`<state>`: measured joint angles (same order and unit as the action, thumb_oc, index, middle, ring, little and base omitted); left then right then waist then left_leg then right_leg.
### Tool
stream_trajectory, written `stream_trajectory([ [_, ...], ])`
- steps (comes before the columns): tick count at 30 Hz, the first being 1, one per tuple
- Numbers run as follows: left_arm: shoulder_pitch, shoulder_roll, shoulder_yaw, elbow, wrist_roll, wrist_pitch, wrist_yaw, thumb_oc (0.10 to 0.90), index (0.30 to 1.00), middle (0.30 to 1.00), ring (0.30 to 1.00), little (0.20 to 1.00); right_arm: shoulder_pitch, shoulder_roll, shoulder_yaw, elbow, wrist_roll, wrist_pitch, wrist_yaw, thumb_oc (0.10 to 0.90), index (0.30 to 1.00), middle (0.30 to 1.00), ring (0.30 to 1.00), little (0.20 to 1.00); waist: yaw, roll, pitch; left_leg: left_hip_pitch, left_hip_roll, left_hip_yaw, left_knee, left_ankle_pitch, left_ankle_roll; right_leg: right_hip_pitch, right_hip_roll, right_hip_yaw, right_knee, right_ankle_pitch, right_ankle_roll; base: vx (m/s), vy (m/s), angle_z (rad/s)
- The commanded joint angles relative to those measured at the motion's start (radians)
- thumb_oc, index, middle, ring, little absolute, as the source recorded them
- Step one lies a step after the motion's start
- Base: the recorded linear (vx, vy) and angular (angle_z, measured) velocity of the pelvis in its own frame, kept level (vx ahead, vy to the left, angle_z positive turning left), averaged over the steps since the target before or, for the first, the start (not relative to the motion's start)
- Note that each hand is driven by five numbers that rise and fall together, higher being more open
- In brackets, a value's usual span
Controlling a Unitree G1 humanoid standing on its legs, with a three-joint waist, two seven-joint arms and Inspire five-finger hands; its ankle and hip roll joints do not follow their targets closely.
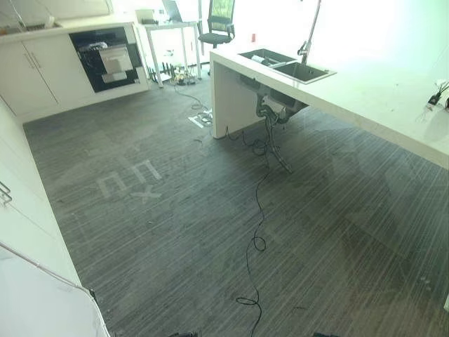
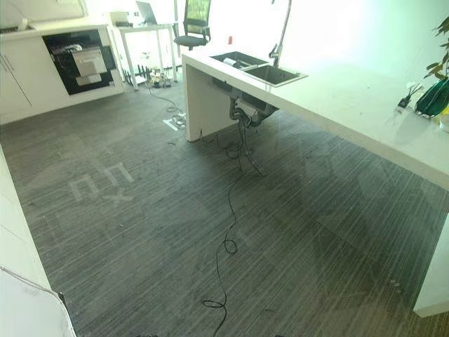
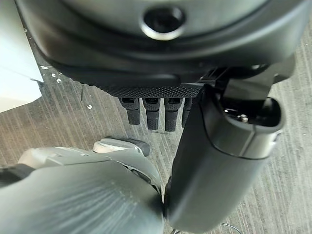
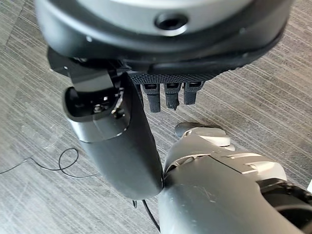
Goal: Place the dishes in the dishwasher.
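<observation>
The dishwasher point(image 1: 106, 60) sits way off at the far side of the room, built into the white cabinets point(image 1: 35, 70) on the left, its dark front showing racks inside. Across the grey striped carpet point(image 1: 210, 232) to the right there's a long white counter point(image 1: 365, 98) with a double sink point(image 1: 286, 64) and a tall faucet point(image 1: 309, 31) — something pale lies in the far sink basin, could be a dish, can't tell for sure. An office chair point(image 1: 219, 24) and a small desk point(image 1: 168, 31) stand at the back.

Both hands hang low over the carpet, well apart from both the sink and the dishwasher. Left hand point(image 3: 156, 109) — fingers straight and relaxed, thumb out, nothing in it. Right hand point(image 4: 168, 95) is the same deal, loose and empty. A green vase point(image 2: 435, 95) stands at the counter's near right end.
</observation>
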<state>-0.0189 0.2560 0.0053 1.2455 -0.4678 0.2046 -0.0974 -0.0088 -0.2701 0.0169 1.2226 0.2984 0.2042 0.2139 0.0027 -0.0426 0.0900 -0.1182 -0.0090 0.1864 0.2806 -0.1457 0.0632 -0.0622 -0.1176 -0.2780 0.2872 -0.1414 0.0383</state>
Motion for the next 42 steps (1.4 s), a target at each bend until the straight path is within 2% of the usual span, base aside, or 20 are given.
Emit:
stream_trajectory([
  [1,0.014,-0.034,-0.025,0.022,-0.001,0.006,-0.014,0.800,0.900,0.900,0.900,0.900,0.027,-0.005,0.039,0.046,0.002,0.018,0.028,0.800,0.900,0.900,0.900,0.900,-0.004,0.046,-0.017,0.079,0.104,0.044,0.019,-0.141,-0.098,0.023,-0.023,-0.016,0.013,-0.097,0.067,0.00,0.000,0.00],
  [30,0.013,-0.033,-0.032,0.039,0.000,-0.004,-0.016,0.800,0.900,0.900,0.900,0.900,0.028,0.003,0.038,0.053,0.023,0.009,0.024,0.800,0.900,0.900,0.900,0.900,-0.009,0.042,-0.015,0.081,0.107,0.054,0.019,-0.144,-0.095,0.015,-0.028,-0.009,0.013,-0.090,0.072,0.00,0.000,0.00],
  [35,0.013,-0.031,-0.032,0.041,0.008,-0.005,-0.018,0.800,0.900,0.900,0.900,0.900,0.027,0.004,0.045,0.053,0.035,0.006,0.022,0.800,0.900,0.900,0.900,0.900,-0.012,0.040,-0.012,0.082,0.112,0.056,0.019,-0.141,-0.098,0.015,-0.021,-0.008,0.013,-0.091,0.068,0.01,-0.035,0.00],
  [39,0.016,-0.029,-0.032,0.032,-0.003,-0.013,-0.005,0.800,0.900,0.900,0.900,0.900,0.022,0.003,0.050,0.051,0.007,0.007,0.037,0.800,0.900,0.900,0.900,0.900,-0.007,0.041,-0.011,0.083,0.100,0.020,0.019,-0.142,-0.097,0.019,-0.005,0.004,0.013,-0.100,0.057,0.04,-0.133,-0.01],
  [42,0.019,-0.028,-0.026,0.027,-0.017,-0.014,0.006,0.800,0.900,0.900,0.900,0.900,0.016,0.003,0.065,0.044,-0.008,-0.003,0.049,0.800,0.900,0.900,0.900,0.900,-0.006,0.044,-0.005,0.091,0.104,0.018,0.019,-0.133,-0.104,0.021,0.011,0.013,0.013,-0.105,0.045,0.04,-0.152,-0.09],
])
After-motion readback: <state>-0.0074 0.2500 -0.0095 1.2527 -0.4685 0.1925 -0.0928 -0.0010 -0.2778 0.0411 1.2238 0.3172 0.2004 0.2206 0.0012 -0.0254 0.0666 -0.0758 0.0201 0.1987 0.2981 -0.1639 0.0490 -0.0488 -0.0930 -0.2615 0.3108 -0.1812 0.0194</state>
